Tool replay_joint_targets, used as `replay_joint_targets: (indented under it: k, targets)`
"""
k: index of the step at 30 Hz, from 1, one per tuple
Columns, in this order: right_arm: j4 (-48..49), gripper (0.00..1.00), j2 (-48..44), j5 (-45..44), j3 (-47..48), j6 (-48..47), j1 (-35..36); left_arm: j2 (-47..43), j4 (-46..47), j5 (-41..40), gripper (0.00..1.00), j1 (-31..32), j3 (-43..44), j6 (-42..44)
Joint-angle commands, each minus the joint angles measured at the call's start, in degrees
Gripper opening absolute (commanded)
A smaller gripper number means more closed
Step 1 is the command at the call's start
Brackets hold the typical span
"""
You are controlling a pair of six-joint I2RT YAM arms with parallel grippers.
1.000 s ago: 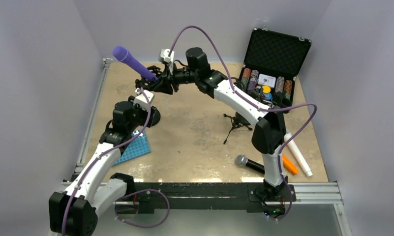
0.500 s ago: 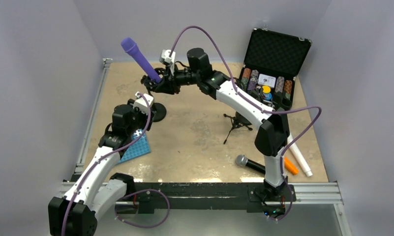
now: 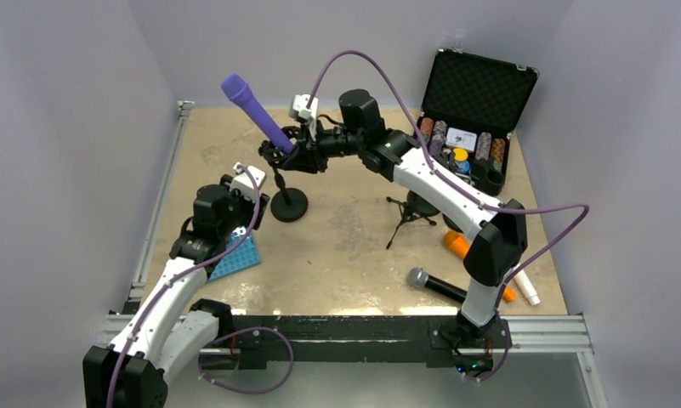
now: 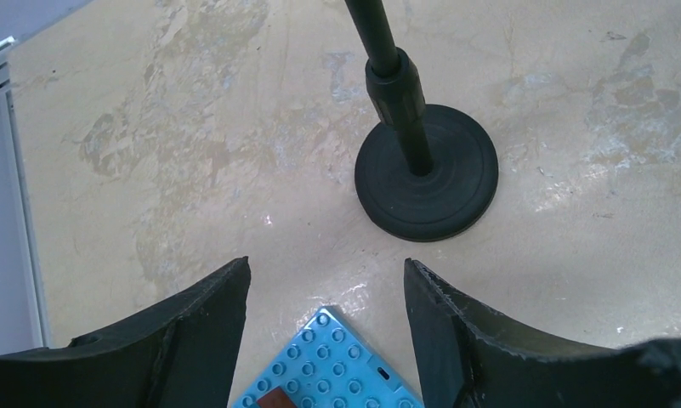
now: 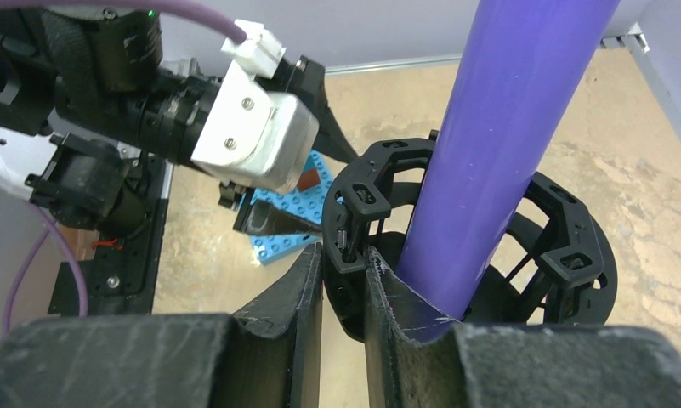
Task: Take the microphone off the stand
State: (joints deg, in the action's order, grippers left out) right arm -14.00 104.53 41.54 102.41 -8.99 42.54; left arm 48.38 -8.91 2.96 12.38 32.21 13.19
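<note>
The purple microphone (image 3: 256,110) sits tilted up to the left in a black cage-like mount (image 3: 287,156) on top of the stand, whose round black base (image 3: 289,205) rests on the table. My right gripper (image 3: 301,153) is shut on the mount's rim. In the right wrist view its jaws (image 5: 343,263) pinch the mount's ring (image 5: 566,246), beside the microphone's body (image 5: 498,144). My left gripper (image 4: 326,280) stands open, with nothing between its fingers, over a blue studded plate (image 4: 332,365) just short of the stand's base (image 4: 428,183).
An open black case (image 3: 477,93) with chips stands at the back right. A small tripod (image 3: 405,212), a black microphone with a silver head (image 3: 434,283), an orange object (image 3: 457,245) and a white cylinder (image 3: 529,291) lie to the right. The blue plate (image 3: 235,255) lies at the left.
My right gripper has shut on the mount and carried it, with stand and microphone, to the right. The microphone now stands steeper. The left arm has drawn back slightly.
</note>
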Motion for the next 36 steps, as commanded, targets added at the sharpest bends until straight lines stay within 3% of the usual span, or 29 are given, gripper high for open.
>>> replay_joint_targets:
  k: [1, 14, 36]
  targets:
    - [4.16, 0.00, -6.85, 0.21, -3.04, -2.72, -0.02, -1.27, 0.26, 4.29, 0.71, -0.43, -0.08, 0.57]
    - [2.95, 0.00, -18.75, -1.89, -14.77, -3.53, -0.52, -1.37, -4.63, 22.67, 0.75, -0.19, 1.67, -0.50]
    - [-1.40, 0.00, -39.40, -4.59, -34.04, -3.57, -1.30, 1.72, -8.61, 32.52, 0.75, 0.45, 5.82, 0.03]
